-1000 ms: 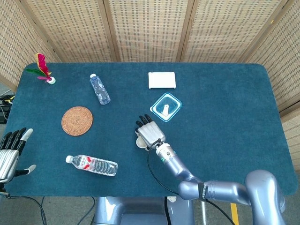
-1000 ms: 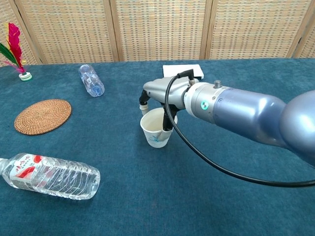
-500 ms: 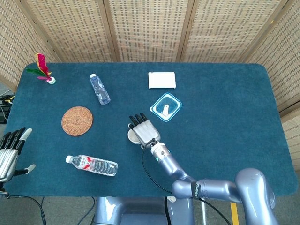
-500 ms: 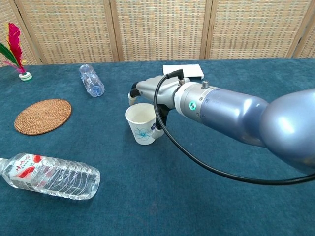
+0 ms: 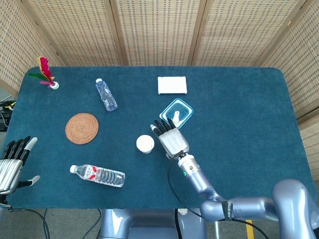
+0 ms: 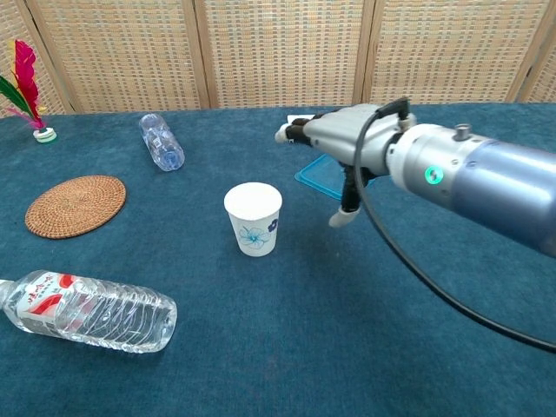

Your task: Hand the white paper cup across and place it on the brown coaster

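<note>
Now released: white paper cup (image 6: 254, 219) standing upright and free on the blue table cloth (image 5: 239, 109), near the table's middle, well apart from the brown coaster (image 5: 81, 128). Half a second earlier, gripped by the right hand (image 6: 340, 143); a second earlier, gripped further toward the robot's right. Moved leftward, then set down. Right hand now drawn back to the cup's right, fingers spread, holding nothing, hovering near the blue-rimmed container (image 5: 176, 113). No contact with the cup visible in either view.

Meaning for the task, as a judgement: first half of the hand-over done, cup parked at a midway point. Pick-up by the left hand (image 5: 12, 163) not yet begun; that hand resting at the table's near left edge, fingers extended and apart, empty, unchanged in place over the last second.

Materials and shapes:
- Cup: thin paper, tapered wall, wider at the rolled rim, small blue flower print; probably light and easily crushed or tipped.
- Coaster: flat round disc, woven fibre in concentric rings, lying bare.
- Table cover: short-pile fabric, matte, likely giving moderate friction.
- Lying water bottle (image 5: 97, 175): clear ribbed plastic, red label, between left hand and cup; possible obstacle on a low approach.
</note>
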Available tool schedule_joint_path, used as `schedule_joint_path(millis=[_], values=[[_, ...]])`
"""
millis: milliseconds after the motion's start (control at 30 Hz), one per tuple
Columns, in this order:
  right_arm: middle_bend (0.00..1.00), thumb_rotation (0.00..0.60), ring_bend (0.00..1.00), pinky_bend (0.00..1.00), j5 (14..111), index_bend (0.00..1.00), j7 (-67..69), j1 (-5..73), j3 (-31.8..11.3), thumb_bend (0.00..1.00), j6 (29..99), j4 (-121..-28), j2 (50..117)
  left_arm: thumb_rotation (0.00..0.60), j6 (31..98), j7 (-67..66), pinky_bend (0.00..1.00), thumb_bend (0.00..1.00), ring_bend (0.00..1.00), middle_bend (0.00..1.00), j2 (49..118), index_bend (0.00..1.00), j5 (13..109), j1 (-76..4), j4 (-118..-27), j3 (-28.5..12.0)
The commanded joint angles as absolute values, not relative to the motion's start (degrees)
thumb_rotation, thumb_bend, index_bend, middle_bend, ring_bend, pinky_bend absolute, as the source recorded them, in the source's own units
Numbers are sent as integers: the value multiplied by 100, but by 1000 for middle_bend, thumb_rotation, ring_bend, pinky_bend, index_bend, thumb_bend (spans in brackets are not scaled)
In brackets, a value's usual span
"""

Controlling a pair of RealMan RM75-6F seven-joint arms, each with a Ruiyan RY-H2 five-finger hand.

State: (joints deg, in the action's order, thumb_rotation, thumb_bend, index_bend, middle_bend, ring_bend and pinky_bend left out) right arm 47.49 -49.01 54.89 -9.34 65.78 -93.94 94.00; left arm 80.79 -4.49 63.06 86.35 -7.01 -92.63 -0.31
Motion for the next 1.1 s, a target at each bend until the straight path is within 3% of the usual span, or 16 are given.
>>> schedule_joint_path(millis=[33,267,567,867,1100], values=[[0,600,0,0,5543,26,-4558,4854,-426,83,7253,-9943,8794,600,8093,-475,0,87,0,0,6314,0,8663,-701,-9279,-20],[0,600,0,0,6681,25,-3556,3813,355,84,8153,-10029,8164,600,8099,-587,0,87,0,0,6344,0,8738,-710,-9325,15],[0,600,0,0,7489,25,-2112,2395,1101,84,8955,-9157,7959,600,8096,-747,0,88,0,0,6404,0,8835,-743,-9397,43],[0,600,0,0,8010,25,-1664,1922,913,84,9239,-8965,7741,600,7985,-1046,0,89,0,0,6396,0,8727,-856,-9688,-57],[0,600,0,0,8136,26,-1485,1767,724,83,9128,-8947,7650,600,7391,-1400,0,116,0,0,6100,0,8659,-1390,-10238,-315]])
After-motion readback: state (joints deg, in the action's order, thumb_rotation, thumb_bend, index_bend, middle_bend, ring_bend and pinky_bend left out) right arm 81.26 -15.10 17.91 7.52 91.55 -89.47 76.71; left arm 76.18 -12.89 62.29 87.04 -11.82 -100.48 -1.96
